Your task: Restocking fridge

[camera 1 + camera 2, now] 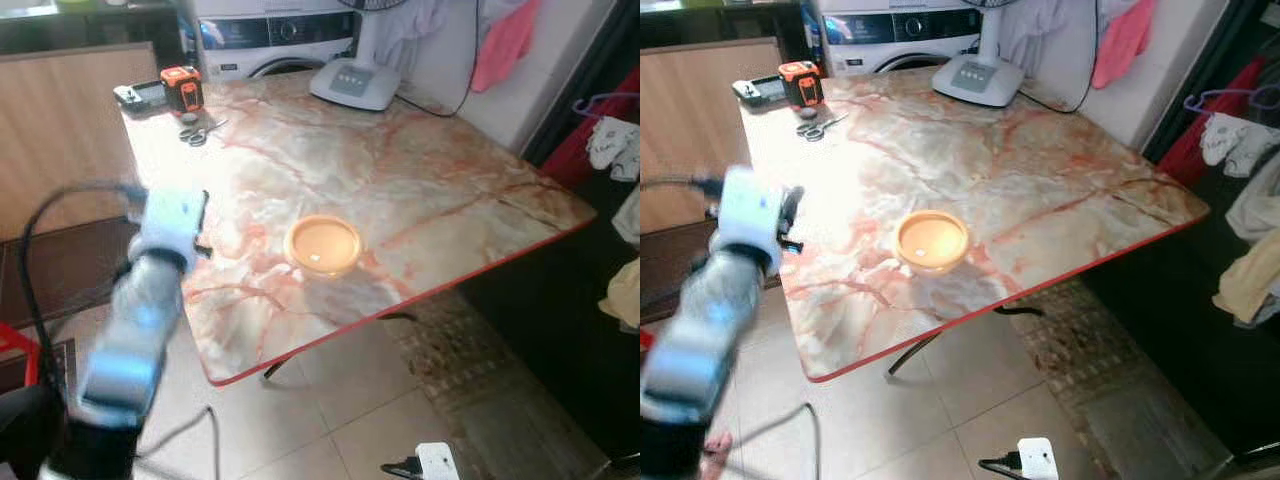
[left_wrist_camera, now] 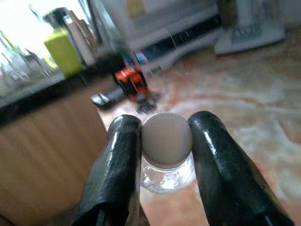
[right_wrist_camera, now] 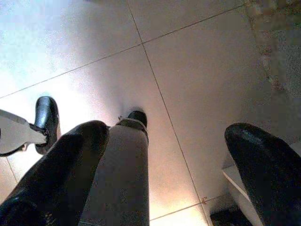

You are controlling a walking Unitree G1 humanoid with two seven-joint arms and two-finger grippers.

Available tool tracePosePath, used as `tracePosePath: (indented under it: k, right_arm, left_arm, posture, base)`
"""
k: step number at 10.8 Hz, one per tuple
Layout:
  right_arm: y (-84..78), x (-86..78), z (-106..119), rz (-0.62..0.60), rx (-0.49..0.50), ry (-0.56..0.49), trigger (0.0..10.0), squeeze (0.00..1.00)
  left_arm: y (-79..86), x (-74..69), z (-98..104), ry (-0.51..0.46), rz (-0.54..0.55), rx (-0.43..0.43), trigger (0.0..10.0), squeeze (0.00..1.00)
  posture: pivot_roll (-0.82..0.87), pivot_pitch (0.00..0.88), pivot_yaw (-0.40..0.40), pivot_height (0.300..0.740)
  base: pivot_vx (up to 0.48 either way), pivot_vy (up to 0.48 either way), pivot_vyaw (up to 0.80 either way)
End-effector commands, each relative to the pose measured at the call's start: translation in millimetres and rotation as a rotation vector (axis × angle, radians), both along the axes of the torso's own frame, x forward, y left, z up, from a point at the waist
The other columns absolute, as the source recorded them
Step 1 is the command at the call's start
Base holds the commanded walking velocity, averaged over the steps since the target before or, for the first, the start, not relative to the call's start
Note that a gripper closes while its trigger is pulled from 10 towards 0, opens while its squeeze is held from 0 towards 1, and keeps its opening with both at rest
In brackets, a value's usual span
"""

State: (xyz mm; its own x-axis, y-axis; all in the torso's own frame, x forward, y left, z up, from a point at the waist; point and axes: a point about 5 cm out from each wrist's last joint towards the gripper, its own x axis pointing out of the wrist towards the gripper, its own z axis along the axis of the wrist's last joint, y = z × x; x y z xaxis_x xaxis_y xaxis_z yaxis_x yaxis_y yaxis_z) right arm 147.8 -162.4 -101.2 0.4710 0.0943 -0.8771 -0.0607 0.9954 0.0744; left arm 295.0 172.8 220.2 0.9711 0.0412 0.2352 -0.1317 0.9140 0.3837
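In the left wrist view my left gripper is shut on a small clear bottle with a pale round cap, held over the near-left part of the marble table. The head views show my left arm, blurred, at the table's left edge. A shallow orange bowl sits on the table near its front edge, to the right of that arm. My right gripper hangs open over the tiled floor, nothing between its fingers.
At the table's far left lie an orange tape measure, a dark device and scissors. A white fan base stands at the back. A washing machine is behind. Clothes hang at right. A white part of my right arm shows above the floor.
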Motion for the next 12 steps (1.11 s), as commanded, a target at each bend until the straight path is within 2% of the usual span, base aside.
tracePosePath:
  k: [1,3,4,6,8,9,10,12]
  right_arm:
    - [-3.7,-4.8,-1.5,-0.008,-0.014,0.009,10.0,0.0]
    - [-4.1,-5.2,-1.6,-0.018,-0.02,0.003,10.0,0.0]
    - [-4.1,-5.2,-1.5,-0.021,-0.019,-0.001,10.0,0.0]
    - [-5.5,-4.5,-0.9,-0.042,-0.014,-0.018,10.0,0.0]
    - [-6.7,-3.9,-0.5,-0.048,-0.018,-0.024,10.0,0.0]
    - [-6.8,-3.7,-0.3,-0.053,-0.016,-0.028,10.0,0.0]
    - [-6.7,-3.6,-0.3,-0.055,-0.015,-0.029,10.0,0.0]
    - [-6.2,-3.4,-0.2,-0.06,-0.013,-0.032,10.0,0.0]
  left_arm:
    - [-2.9,-4.4,7.8,-0.099,-0.001,0.015,10.0,0.0]
    - [-11.1,-13.4,1.0,-0.194,-0.07,0.111,10.0,0.0]
    - [-12.6,-13.9,-20.3,-0.14,-0.085,0.114,10.0,0.0]
    - [-17.6,-18.2,-32.8,-0.152,-0.08,0.06,10.0,0.0]
    - [-21.9,-19.8,-33.4,-0.182,-0.078,0.068,10.0,0.0]
    - [-18.9,-21.6,-21.4,-0.258,-0.038,0.094,10.0,0.0]
    - [-17.0,-22.5,-17.7,-0.283,-0.025,0.107,10.0,0.0]
    - [-14.6,-22.8,-23.6,-0.265,-0.019,0.096,10.0,0.0]
  posture:
    - [0.02,0.031,-0.106,0.74]
    - [0.02,0.022,-0.104,0.74]
    - [0.01,0.02,-0.105,0.74]
    - [0.01,0.038,-0.119,0.74]
    - [0.01,0.051,-0.125,0.74]
    - [0.02,0.059,-0.126,0.74]
    - [0.02,0.059,-0.126,0.74]
    - [0.01,0.063,-0.12,0.74]
  base:
    - [0.0,0.0,0.0]
    - [0.0,0.0,0.0]
    - [0.0,0.0,0.0]
    - [0.0,0.0,0.0]
    - [0.0,0.0,0.0]
    - [0.0,0.0,0.0]
    - [0.0,0.0,0.0]
    - [0.0,0.0,0.0]
